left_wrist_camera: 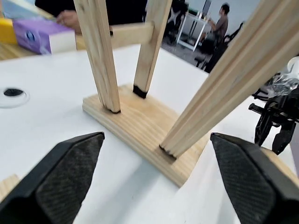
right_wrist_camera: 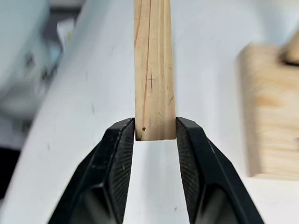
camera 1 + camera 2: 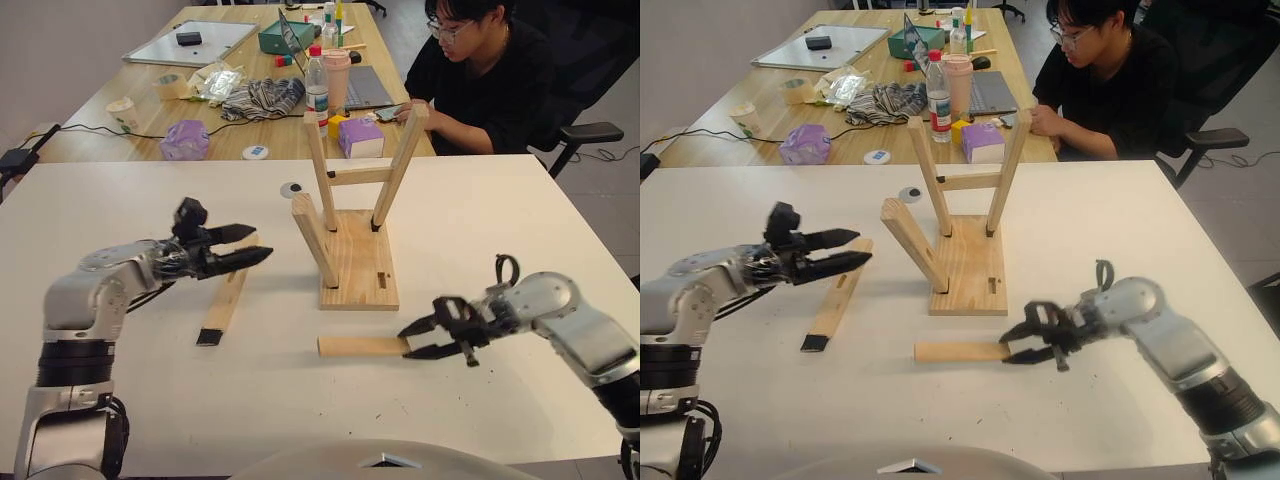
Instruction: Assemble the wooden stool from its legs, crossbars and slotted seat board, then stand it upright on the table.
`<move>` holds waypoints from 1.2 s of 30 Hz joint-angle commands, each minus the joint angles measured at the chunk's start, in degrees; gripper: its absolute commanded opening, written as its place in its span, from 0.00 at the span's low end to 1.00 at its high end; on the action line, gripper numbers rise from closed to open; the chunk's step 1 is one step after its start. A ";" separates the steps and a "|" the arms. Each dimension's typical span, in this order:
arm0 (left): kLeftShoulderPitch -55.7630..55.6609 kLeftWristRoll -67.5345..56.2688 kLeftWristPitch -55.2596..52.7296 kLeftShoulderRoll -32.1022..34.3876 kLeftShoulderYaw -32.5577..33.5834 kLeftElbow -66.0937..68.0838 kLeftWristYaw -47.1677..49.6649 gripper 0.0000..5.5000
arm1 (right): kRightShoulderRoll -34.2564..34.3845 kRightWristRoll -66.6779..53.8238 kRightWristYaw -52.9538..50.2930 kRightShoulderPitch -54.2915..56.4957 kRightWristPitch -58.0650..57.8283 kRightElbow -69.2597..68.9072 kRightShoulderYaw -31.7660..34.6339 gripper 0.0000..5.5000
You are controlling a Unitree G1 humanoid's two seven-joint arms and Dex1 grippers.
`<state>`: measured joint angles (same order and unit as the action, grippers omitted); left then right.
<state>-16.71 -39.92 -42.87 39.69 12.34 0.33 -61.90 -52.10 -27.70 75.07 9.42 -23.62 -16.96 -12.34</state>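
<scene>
Wooden bar (image 3: 360, 346) is held up off the worktop (image 3: 500, 220), and the right gripper (image 3: 406, 342) is clamped on its very end, pads pressed to both sides with hardly any overlap. That thin hold is the main risk: as it moves, the long free end could droop or twist out and drop back down, or swing into the seat board (image 3: 365, 265) just beyond the gripper.

The left gripper (image 3: 262, 241) hangs with its fingers spread wide and holds nothing. A spare leg (image 3: 225, 300) lies just below it.

The seat board lies flat ahead of this gripper, with three legs standing up from it. Two are joined by a crossbar (image 3: 360, 176). The third, the leaning leg (image 3: 315, 240), tilts toward the left gripper and looks only loosely seated, so a nudge could lever it out. Nothing steadies the board — any push into a slot may simply slide it away.
</scene>
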 commanded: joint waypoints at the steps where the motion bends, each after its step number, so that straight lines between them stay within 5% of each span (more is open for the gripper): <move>1: -0.51 -9.99 -2.90 0.28 8.36 -4.19 -1.45 0.77 | 1.79 -17.97 -5.68 2.67 -12.74 -3.33 13.24 0.24; 6: -2.87 -26.64 -8.68 -2.53 14.13 -8.99 1.48 0.77 | 4.85 -39.05 -14.17 6.86 -25.75 -4.46 19.71 0.24; 14: -7.29 -41.12 -10.82 -8.37 7.87 -19.40 10.10 0.77 | 8.65 -68.27 -23.61 15.48 -38.85 -1.52 16.17 0.24; 27: -13.47 -54.07 -9.90 -17.94 -1.66 -19.27 14.92 0.77 | 11.49 -76.20 -28.34 19.19 -42.75 0.00 11.44 0.24; 36: -16.12 -57.18 -7.49 -21.47 -3.55 -19.92 17.83 0.52 | 13.21 -78.64 -31.54 20.33 -42.06 1.38 10.47 0.24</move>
<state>-30.91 -96.36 -50.86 18.68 9.30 -18.78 -44.41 -40.32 -105.74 44.59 28.34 -65.74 -15.70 -1.51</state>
